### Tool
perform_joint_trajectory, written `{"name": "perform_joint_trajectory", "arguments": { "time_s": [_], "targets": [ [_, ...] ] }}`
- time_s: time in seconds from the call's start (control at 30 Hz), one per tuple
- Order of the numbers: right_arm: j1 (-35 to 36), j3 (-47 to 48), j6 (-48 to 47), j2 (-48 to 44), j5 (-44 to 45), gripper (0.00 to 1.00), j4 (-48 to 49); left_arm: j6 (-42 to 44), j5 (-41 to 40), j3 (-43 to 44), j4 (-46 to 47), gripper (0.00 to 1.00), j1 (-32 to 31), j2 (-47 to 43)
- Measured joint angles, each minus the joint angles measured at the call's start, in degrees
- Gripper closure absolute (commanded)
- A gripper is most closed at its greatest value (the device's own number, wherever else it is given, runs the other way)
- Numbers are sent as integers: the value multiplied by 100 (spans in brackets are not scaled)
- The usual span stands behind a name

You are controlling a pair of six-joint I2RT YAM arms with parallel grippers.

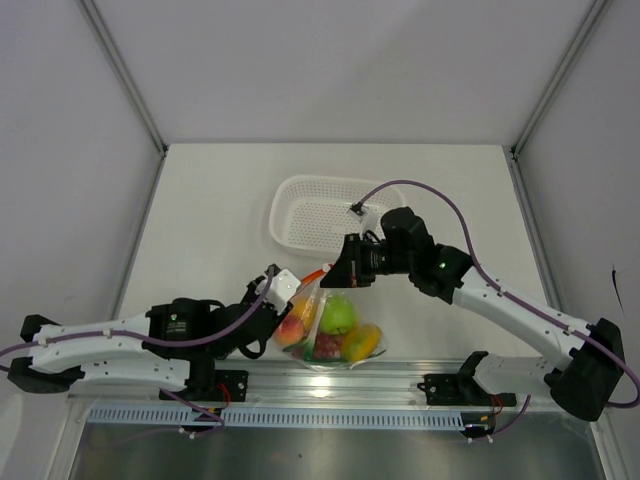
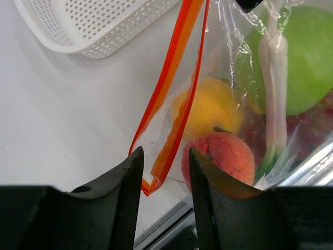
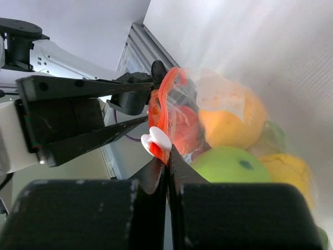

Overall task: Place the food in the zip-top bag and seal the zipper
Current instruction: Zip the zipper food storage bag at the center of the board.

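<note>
Left wrist: crinkly clear bag (image 2: 229, 36), round peach (image 2: 221, 156)

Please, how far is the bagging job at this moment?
Done: the food lies inside the zip-top bag. In hand: the right gripper is shut on the zipper near one end, and the left gripper is open, with the strip's other end between its jaws. Left: sealing, because the two halves of the strip stand apart in the left wrist view.
</note>
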Motion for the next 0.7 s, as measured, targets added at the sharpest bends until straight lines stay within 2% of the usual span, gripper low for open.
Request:
{"name": "perform_joint_trajectory", "arguments": {
  "time_s": [0.07, 0.2, 0.33, 0.43, 0.47, 0.6, 0.7],
  "targets": [
    [0, 0, 17, -28, -20, 100, 2, -59, -109, 0, -46, 66, 0, 168],
    [-4, 0, 33, -74, -28, 100, -4, -166, -186, 0, -142, 73, 0, 507],
    [-17, 0, 28, -111, -68, 100, -7, -186, -177, -2, -177, 80, -4, 358],
    [-31, 0, 2, -146, -129, 100, -2, -216, -138, -4, -210, 92, 52, 2],
    [-33, 0, -20, -157, -153, 100, -2, -212, -107, -4, -223, 99, 83, -125],
    [-37, 0, -151, -170, -354, 100, 13, -140, 94, -4, -214, 99, 195, -549],
    [-55, 0, -367, -170, -573, 100, -9, 83, 570, -4, -90, 99, 236, -896]
  ]
}}
